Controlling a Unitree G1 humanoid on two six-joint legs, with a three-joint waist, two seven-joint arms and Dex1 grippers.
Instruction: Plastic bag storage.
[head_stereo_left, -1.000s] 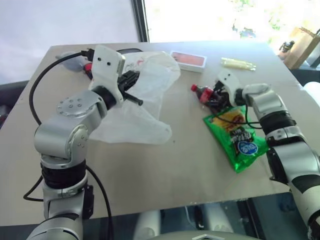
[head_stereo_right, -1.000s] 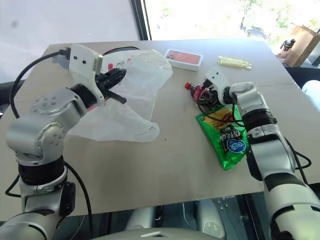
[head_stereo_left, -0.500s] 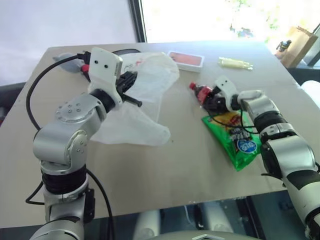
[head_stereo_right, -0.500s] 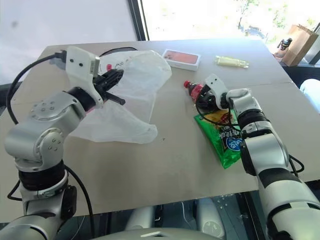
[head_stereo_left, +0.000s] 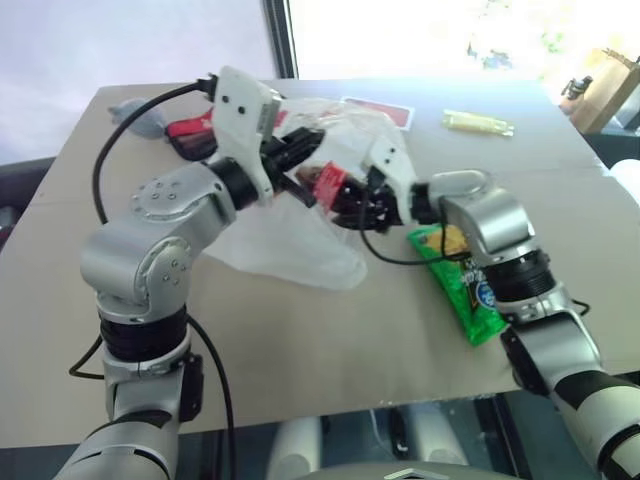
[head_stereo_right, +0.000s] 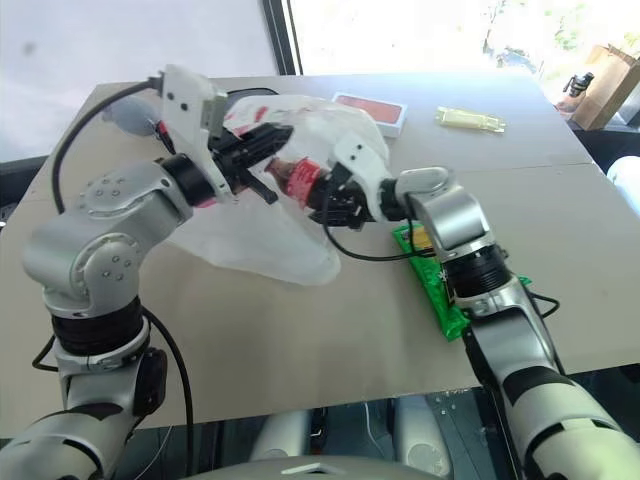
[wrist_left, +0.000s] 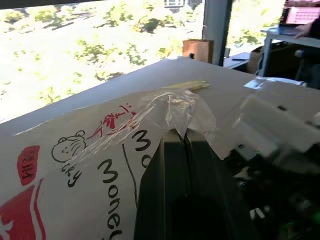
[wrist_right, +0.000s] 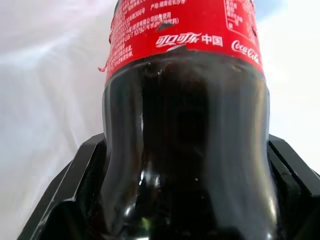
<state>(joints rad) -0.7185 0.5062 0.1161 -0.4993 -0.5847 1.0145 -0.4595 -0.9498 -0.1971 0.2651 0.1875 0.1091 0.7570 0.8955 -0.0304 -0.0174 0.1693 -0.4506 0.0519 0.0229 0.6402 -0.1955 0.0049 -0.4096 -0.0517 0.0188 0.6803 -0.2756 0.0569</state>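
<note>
The plastic bag (head_stereo_left: 300, 250), thin, white and crinkly with red print, lies on the left half of the table. My left gripper (head_stereo_left: 300, 165) is shut on a bunched edge of it (wrist_left: 182, 112) and holds that edge up above the table. My right gripper (head_stereo_left: 350, 205) is shut on a dark cola bottle (wrist_right: 185, 125) with a red label (head_stereo_left: 328, 183). A black finger (wrist_right: 75, 190) sits on each side of the bottle. The bottle's top points at the raised bag edge, close to my left gripper.
A green chip packet (head_stereo_left: 470, 285) lies under my right forearm. At the far side of the table lie a flat red-topped box (head_stereo_left: 385, 110) and a pale yellow packet (head_stereo_left: 478, 123). A red and black object (head_stereo_left: 190, 135) lies at the far left corner.
My right gripper closed on the cola bottle beside the chip packet and carried it left to the bag. My left gripper moved right, lifting the bag's edge.
</note>
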